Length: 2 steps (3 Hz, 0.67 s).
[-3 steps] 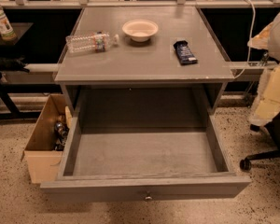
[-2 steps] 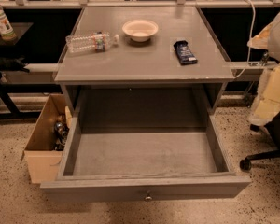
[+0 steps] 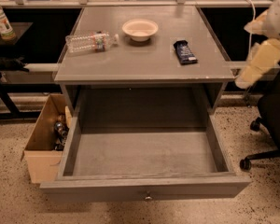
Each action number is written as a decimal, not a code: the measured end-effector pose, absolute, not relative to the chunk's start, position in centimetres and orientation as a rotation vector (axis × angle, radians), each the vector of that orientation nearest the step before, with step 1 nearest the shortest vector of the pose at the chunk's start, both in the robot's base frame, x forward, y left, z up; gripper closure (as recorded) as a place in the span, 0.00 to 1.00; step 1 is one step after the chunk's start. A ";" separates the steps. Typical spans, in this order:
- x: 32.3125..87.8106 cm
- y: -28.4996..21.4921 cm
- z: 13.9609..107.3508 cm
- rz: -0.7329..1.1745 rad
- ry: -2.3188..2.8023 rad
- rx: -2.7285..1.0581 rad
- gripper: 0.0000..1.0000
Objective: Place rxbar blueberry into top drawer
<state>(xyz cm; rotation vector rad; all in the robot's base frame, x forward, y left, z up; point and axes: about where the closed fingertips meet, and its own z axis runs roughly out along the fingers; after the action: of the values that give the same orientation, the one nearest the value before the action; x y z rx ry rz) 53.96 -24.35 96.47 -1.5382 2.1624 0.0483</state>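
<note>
1. We see the rxbar blueberry (image 3: 185, 52) lying flat on the grey counter (image 3: 144, 64), towards its right side, with its long axis running near to far and tilted slightly.
2. The bar lies apart from everything else on the counter. A pale round bowl (image 3: 140, 29) stands to its left and farther back, and a clear plastic bottle (image 3: 90, 41) lies on its side near the left edge.
3. The top drawer (image 3: 144, 190) is pulled well out towards us, below the counter. Its grey floor and side walls are in full view, and a small round metal knob (image 3: 148, 197) sits in the middle of its front.
4. The gripper (image 3: 259, 64) shows as a cream-coloured part at the right edge of the view, off the counter's right side and just past its near right corner.
5. The gripper is open. It touches neither the bar nor the drawer, and we see nothing in its hold.
6. A dark office chair (image 3: 270, 120) stands on the speckled floor below the gripper, to the right of the drawer.
7. A tan cardboard box (image 3: 39, 164) sits on the floor against the drawer's left side, with some dark items inside that we cannot identify.
8. Another bottle with a label (image 3: 0, 20) stands upright on a dark shelf at the far left
</note>
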 end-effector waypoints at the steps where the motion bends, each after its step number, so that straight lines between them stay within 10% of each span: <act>1: 62.6 -24.0 96.1 0.134 2.062 -1.453 0.00; 2: 62.5 -24.0 96.1 0.133 2.061 -1.454 0.00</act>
<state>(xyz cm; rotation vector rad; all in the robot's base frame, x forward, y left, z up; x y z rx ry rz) 62.54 -23.98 96.11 -1.4536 2.0613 0.1330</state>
